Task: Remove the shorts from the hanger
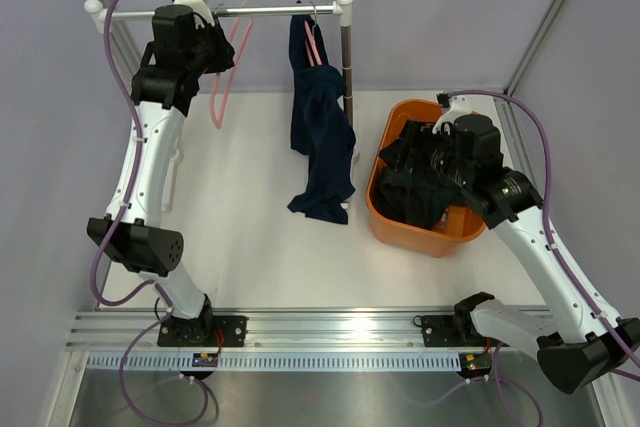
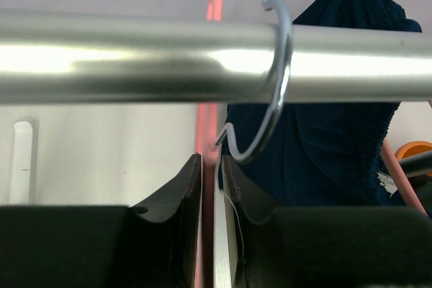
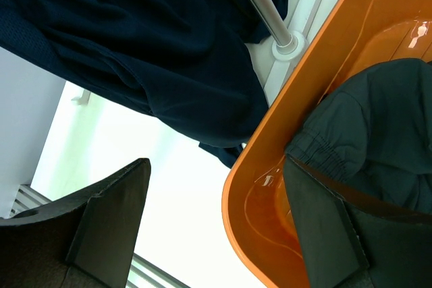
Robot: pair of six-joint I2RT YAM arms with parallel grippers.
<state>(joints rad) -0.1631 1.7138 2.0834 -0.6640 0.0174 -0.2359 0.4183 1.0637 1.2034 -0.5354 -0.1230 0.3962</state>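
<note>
One pair of navy shorts [image 1: 322,137] hangs from a pink hanger on the metal rail [image 1: 270,10], its legs trailing onto the table; it also shows in both wrist views [image 2: 337,133] [image 3: 155,38]. A second dark pair of shorts [image 1: 415,182] lies in the orange basket [image 1: 400,232]. My left gripper [image 1: 222,47] is up at the rail, at a bare pink hanger [image 1: 222,87]. Its jaws [image 2: 210,160] stand a narrow slit apart with the pink hanger [image 2: 206,193] between them, just below its metal hook [image 2: 278,79]. My right gripper [image 3: 216,163] stands wide open over the basket's left rim, holding nothing.
The rail [image 2: 135,55] rests on a post [image 1: 347,57] standing between the hanging shorts and the basket; its foot [image 3: 287,42] is beside the basket rim [image 3: 297,119]. Grey walls close in both sides. An aluminium track runs along the near edge.
</note>
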